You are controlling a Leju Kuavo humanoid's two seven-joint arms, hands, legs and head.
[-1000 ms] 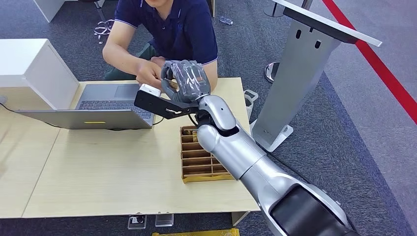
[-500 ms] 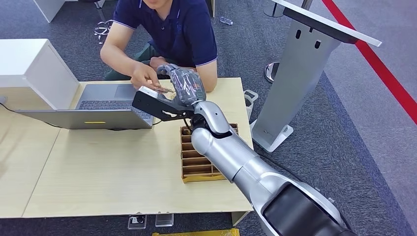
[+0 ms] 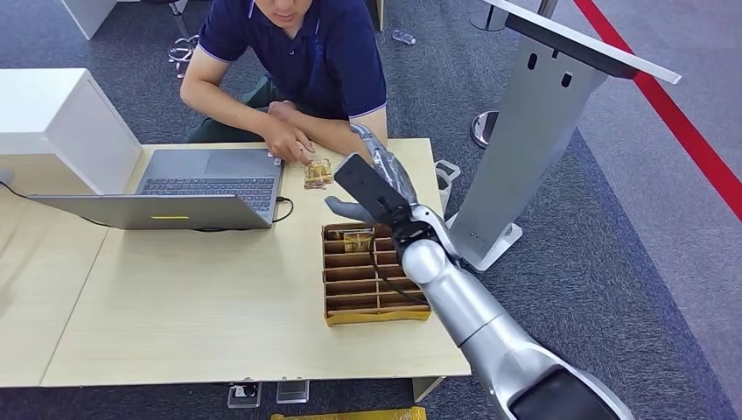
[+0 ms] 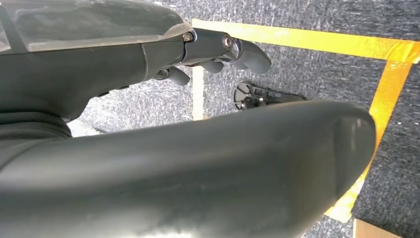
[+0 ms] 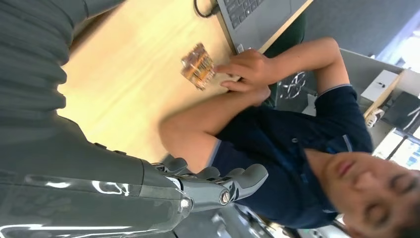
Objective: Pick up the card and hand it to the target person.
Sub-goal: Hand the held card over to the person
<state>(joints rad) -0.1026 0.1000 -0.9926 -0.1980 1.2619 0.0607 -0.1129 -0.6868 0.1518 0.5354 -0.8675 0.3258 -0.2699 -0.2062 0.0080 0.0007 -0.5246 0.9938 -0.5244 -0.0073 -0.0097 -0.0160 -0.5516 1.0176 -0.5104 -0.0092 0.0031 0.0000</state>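
Observation:
The card (image 3: 317,171), a small gold-brown packet, lies flat on the wooden table (image 3: 192,297) beside the laptop. The seated person's hand (image 3: 289,143) rests on its far left corner. My right hand (image 3: 374,179) hovers apart from the card, over the far end of the cardboard box, with fingers spread and nothing in it. In the right wrist view the card (image 5: 198,66) sits under the person's fingers (image 5: 245,69), and my fingertips (image 5: 218,186) are well clear of it. My left hand (image 4: 218,47) hangs over the floor and holds nothing.
A cardboard box (image 3: 372,276) with slotted compartments stands on the table's right side, with another card (image 3: 357,238) in its far slot. An open laptop (image 3: 175,188) sits to the left. A grey kiosk stand (image 3: 534,114) rises just right of the table.
My right hand has pulled back from the person's hand toward the box and turned a little. The card now lies on the table under the person's fingers.

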